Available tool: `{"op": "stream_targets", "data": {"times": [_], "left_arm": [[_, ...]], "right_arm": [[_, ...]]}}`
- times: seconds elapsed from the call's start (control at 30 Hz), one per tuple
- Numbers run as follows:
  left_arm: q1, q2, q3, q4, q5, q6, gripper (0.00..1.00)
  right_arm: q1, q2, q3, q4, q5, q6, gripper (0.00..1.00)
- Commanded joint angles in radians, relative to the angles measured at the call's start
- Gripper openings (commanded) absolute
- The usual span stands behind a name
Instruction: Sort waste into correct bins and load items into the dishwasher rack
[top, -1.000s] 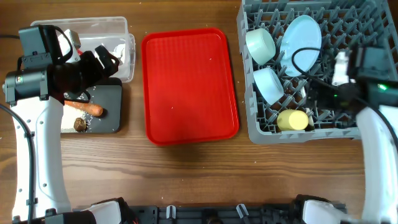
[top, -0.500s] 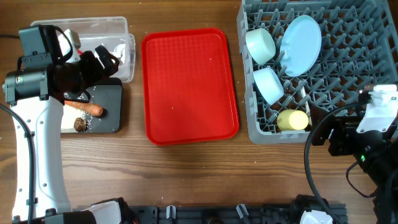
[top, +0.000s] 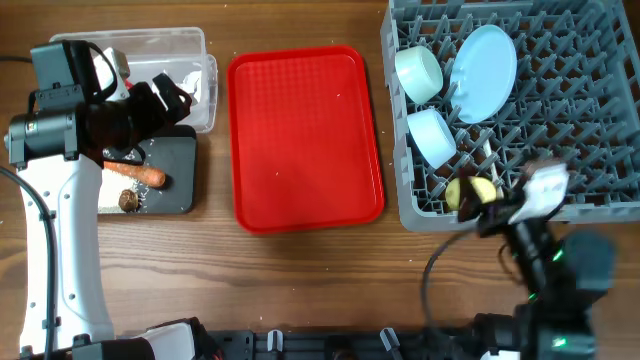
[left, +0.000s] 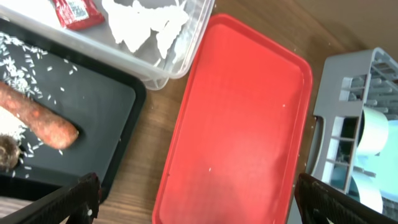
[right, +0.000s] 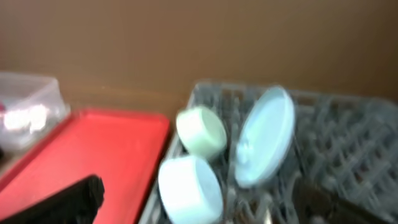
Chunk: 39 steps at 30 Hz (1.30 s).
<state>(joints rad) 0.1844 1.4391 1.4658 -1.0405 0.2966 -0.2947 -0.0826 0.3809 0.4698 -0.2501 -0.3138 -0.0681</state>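
The grey dishwasher rack (top: 590, 120) holds the pale blue plate (top: 483, 72), two small bowls (top: 420, 72) (top: 432, 135) and the yellow cup (top: 472, 190). I can make out the white spoon handle in the rack. The clear tub (top: 190, 45) holds the red wrapper (left: 74, 11) and white paper (left: 146, 22). The black tray (top: 182, 150) holds the carrot (top: 140, 175), rice grains (left: 25, 71) and the brown lump (top: 128, 200). My left gripper (left: 199, 211) is open and empty above the tub and tray. My right gripper (top: 480, 212) is open and empty at the rack's front edge, beside the cup; its view is blurred.
The flat red serving tray (top: 305, 135) lies between the bins and the rack, with only a few specks on it. Bare wooden table (top: 300, 280) runs along the front. My right arm (top: 545, 270) crosses the front right corner.
My right arm has swung from over the rack's right side down to the front right, its gripper now by the rack's front edge. The left arm has not moved.
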Motion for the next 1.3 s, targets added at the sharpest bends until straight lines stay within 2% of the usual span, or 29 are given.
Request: {"op": "stream_targets", "data": {"times": [0.0,0.13,0.27,1.13,1.27], "left_arm": [[0.005,0.003,0.008,0.001,-0.002,-0.008,1.0],[0.005,0.003,0.008,0.0,-0.002,-0.008,1.0],[0.005,0.003,0.008,0.001,-0.002,-0.008,1.0],[0.005,0.003,0.008,0.0,-0.003,-0.008,1.0],[-0.016,-0.062,0.008,-0.003,-0.039,0.006,1.0]], "right_arm": [[0.079,-0.153,-0.218,0.129,0.061,0.053,1.0],[0.163,-0.293,-0.37,0.233,0.206,0.054,1.0],[0.168,-0.36,-0.462,0.247,0.221,0.053,1.0],[0.169,-0.377,-0.465,0.257,0.221,0.045,0.99],[0.169,-0.376,-0.465,0.257,0.22,0.045,1.0]]}}
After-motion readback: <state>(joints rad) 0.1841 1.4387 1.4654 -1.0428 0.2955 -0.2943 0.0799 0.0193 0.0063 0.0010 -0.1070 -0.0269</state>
